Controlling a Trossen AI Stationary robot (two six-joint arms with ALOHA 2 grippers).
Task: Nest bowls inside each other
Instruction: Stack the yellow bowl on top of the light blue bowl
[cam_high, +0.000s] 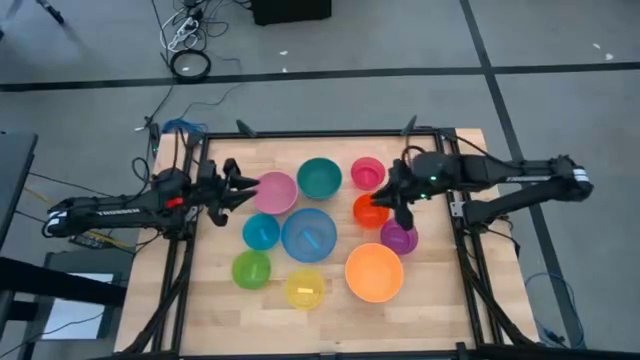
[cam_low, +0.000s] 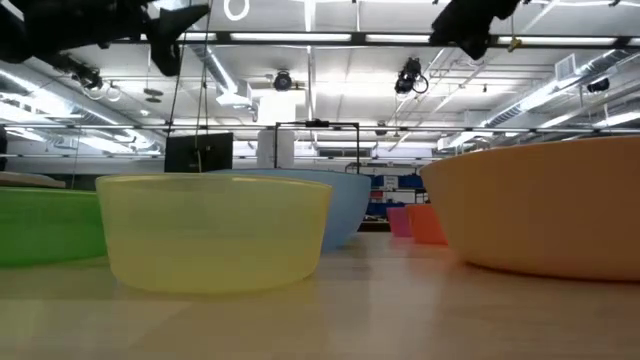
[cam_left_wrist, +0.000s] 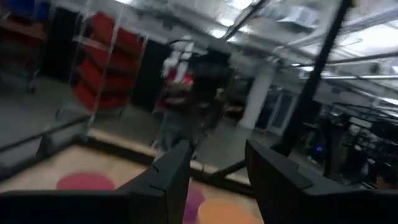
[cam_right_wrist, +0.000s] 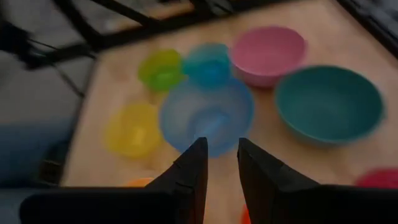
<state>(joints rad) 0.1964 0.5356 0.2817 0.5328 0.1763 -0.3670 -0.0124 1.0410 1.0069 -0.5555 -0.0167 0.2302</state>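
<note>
Resting on the wooden table (cam_high: 220, 290), apparently separate bowls (cam_high: 308, 234).

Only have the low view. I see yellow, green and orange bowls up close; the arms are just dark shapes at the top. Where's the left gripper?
Observer: In the high view, the left gripper is beside the pink bowl, at the rim on the left arm's side. It is open and holds nothing.
Operator: Right one?
Observer: The right gripper is over the red-orange bowl. Its wrist view shows the fingers slightly parted with nothing between them.
Operator: Anything nested yet?
Observer: No. From above, no bowl sits inside another. The teal bowl, hidden from you, and the magenta bowl lie at the far side of the table.
</note>
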